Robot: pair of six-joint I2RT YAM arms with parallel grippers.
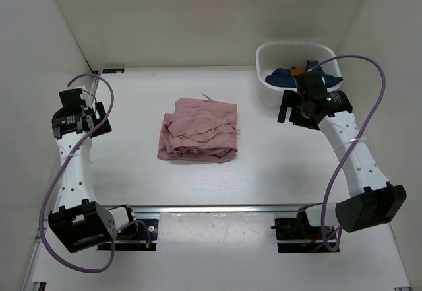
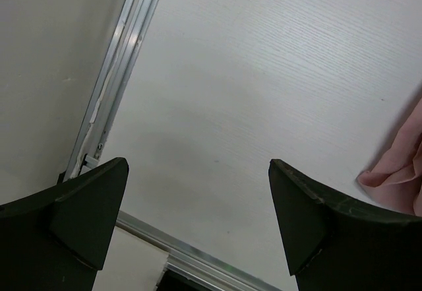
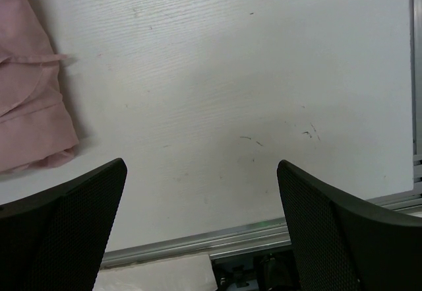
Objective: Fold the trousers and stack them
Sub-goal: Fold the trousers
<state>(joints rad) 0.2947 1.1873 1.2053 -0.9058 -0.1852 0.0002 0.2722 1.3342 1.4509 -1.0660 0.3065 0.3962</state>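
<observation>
The dusty-pink trousers [image 1: 198,131] lie folded in a wrinkly square bundle at the table's middle, a thin drawstring poking out at the far edge. Their edge shows at the right of the left wrist view [image 2: 402,165] and at the left of the right wrist view [image 3: 26,93]. My left gripper [image 1: 84,116] hangs open and empty over the table's left side, well apart from the trousers. My right gripper [image 1: 297,109] hangs open and empty to the right of the trousers, next to the basket.
A white basket [image 1: 264,60] at the back right holds a dark blue garment [image 1: 290,74] with an orange patch. White walls enclose the table on three sides. An aluminium rail [image 1: 217,208] runs along the near edge between the arm bases.
</observation>
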